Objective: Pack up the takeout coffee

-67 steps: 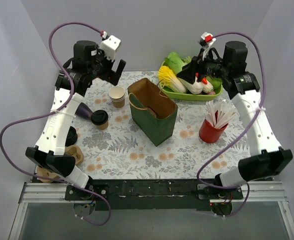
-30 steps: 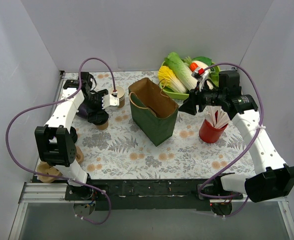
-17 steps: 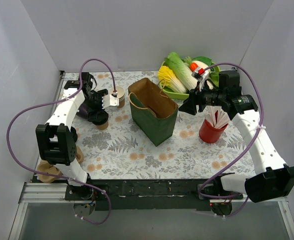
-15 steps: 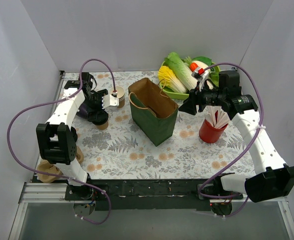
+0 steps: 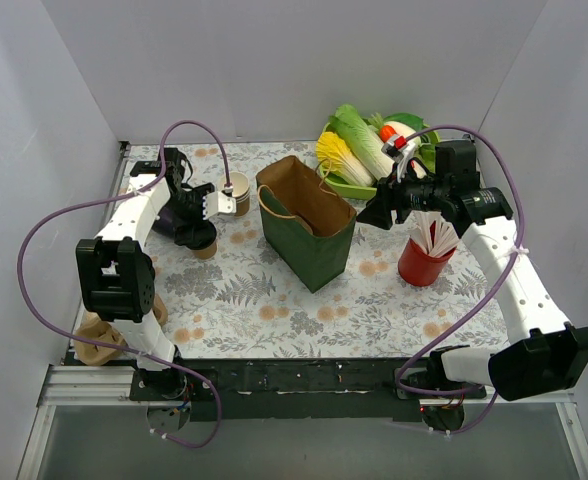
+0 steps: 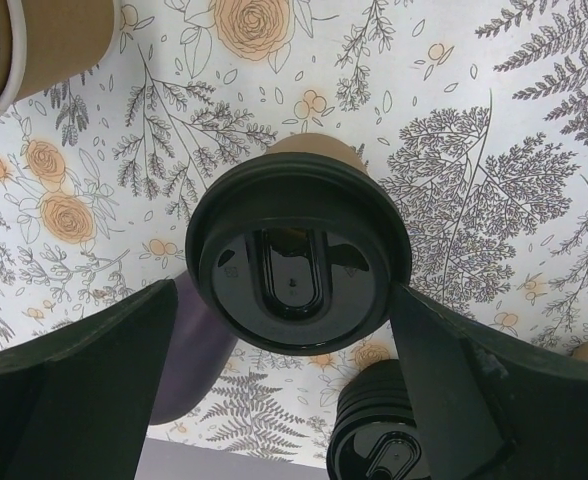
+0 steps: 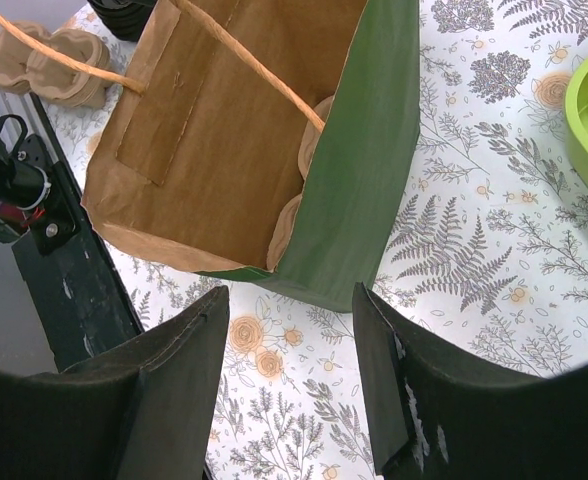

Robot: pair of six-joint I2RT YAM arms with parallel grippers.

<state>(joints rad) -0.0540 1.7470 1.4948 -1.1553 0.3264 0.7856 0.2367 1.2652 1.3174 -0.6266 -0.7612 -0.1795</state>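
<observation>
The takeout coffee (image 6: pixel 299 255), a tan paper cup with a black lid, stands on the floral table left of the bag; it also shows in the top view (image 5: pixel 206 249). My left gripper (image 6: pixel 284 292) is open right above it, one finger on each side of the lid, and appears in the top view (image 5: pixel 194 226). The green paper bag (image 5: pixel 311 222) stands open at mid-table, brown inside (image 7: pixel 244 120). My right gripper (image 7: pixel 289 300) is open and empty, hovering by the bag's right side (image 5: pixel 374 214).
A stack of lidless tan cups (image 5: pixel 236 195) stands behind the coffee. A stack of black lids (image 6: pixel 384 445) lies near it. A red cup of white straws (image 5: pixel 421 258) and a green tray of vegetables (image 5: pixel 374 188) are at right. Pulp cup carriers (image 5: pixel 99 338) lie front left.
Since two seconds ago both arms came forward from the back: the left lowered over the lidded cup, the right moved beside the bag. In the last second they hardly moved.
</observation>
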